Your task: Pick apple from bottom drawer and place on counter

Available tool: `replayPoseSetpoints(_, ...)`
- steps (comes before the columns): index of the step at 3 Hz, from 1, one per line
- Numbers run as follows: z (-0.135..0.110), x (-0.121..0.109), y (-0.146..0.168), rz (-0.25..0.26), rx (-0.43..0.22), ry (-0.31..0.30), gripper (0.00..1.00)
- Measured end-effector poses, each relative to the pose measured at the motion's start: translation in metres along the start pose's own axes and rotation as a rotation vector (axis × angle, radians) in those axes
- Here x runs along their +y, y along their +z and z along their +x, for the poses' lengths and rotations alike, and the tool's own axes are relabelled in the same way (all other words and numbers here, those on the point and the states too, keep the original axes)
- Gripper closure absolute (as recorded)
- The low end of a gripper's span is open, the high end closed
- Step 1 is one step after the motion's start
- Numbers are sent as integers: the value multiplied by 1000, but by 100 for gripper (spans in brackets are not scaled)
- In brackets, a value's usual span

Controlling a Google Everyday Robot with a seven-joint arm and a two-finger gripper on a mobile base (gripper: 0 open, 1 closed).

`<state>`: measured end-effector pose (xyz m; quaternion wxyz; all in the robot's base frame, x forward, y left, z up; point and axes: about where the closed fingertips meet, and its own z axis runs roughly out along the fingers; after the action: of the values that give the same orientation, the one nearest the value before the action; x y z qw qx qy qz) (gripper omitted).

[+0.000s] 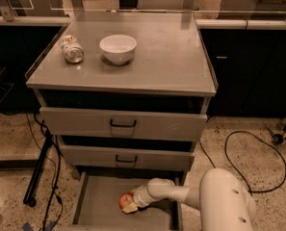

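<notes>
While the bottom drawer (98, 202) stands pulled open at the foot of the cabinet, the apple (125, 199) lies about midway across its grey floor, so access is won but the fruit is not yet lifted; the gripper (131, 205) is down inside the drawer, right against the apple's right side, at the end of the pale arm (176, 192) that reaches in from the right; whether the gripper is apart, together or already clamped on the apple I cannot tell, since its tip merges with the fruit; I judge the task to be at the grasping step, with the lift, the carry upward and the setting down all left to do; the tabletop (166, 57) has bare room on its right half, while a white bowl (118, 48) and a small can (72, 49) on its side sit toward the left; the drawer's front edge is cut off by the bottom of the view, and the apple's underside and far flank are hidden.
</notes>
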<state>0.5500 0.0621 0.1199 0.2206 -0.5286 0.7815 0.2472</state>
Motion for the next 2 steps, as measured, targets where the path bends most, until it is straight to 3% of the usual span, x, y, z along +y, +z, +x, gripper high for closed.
replayPoseSetpoints(1, 0, 0, 0, 0, 0, 0, 88)
replayPoseSetpoints(2, 0, 0, 0, 0, 0, 0, 100)
